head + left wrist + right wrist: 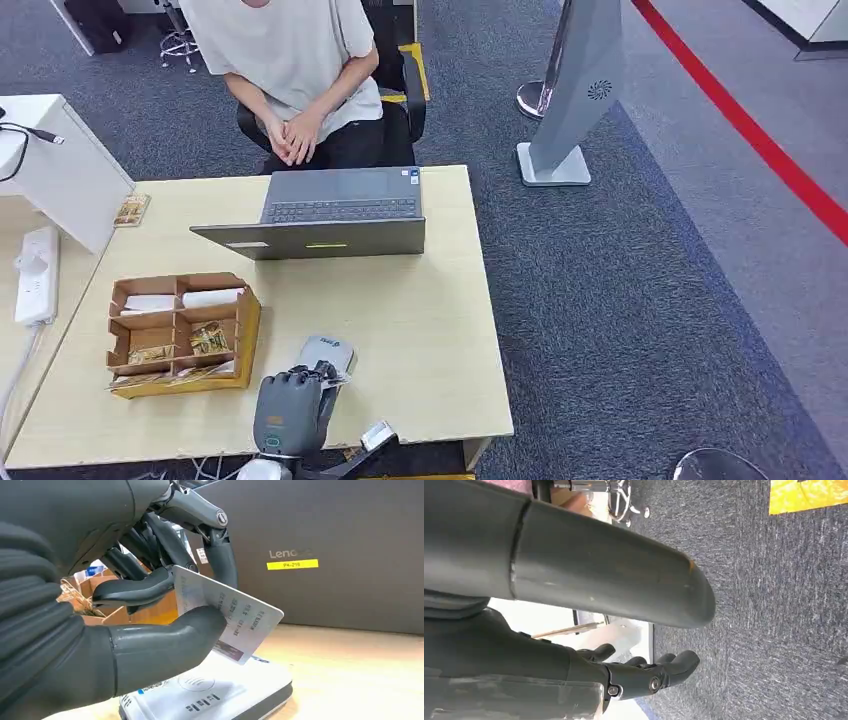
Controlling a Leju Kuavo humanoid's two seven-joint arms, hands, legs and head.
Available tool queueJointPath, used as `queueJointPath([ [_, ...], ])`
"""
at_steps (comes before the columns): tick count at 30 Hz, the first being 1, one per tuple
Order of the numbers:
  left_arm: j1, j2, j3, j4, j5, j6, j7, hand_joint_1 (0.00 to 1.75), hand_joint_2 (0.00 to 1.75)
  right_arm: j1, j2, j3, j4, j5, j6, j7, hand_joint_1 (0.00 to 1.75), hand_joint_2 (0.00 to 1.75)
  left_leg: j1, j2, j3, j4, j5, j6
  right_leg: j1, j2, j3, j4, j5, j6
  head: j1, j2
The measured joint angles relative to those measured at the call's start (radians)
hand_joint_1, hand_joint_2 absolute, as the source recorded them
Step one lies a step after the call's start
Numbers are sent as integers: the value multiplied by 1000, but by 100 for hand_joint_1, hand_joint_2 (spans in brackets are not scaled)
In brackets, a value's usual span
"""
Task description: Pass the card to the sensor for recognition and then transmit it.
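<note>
white card (240, 622) tilted just above sensor (210, 695) (white, flat)

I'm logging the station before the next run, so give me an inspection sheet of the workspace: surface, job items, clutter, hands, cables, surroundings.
Surface: light wooden desk, bare at its right side.
Job's things: card pinched in the left hand, tilted, just above the white card reader; contact cannot be told.
Clutter: laptop at the far edge; cardboard organizer with packets and white slips; small packet at far left.
Hands: left hand holds the card between thumb and fingers; right hand empty, fingers apart, hanging over the carpet.
Cables: power strip and a dark cable at left.
Surroundings: seated person across the desk, grey carpet, red barrier belt, grey stand.
</note>
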Motion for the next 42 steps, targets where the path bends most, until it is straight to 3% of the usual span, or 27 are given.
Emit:
queueJointPath([
  [25,-2,-8,0,25,24,9,17,175,175,0,0,0,0,5,-3,0,0,0,0,0,0,0,0,0,0,0,0,0,0,0,0,0],
  [33,-24,14,17,-49,-26,1,18,175,175,0,0,0,0,13,-2,-2,0,0,0,0,0,0,0,0,0,0,0,0,0,0,0,0],
  [42,-108,52,106,-197,-66,-31,-10,175,175,0,0,11,0,30,0,-11,0,0,0,0,0,0,1,0,0,0,0,0,0,0,0,0],
])
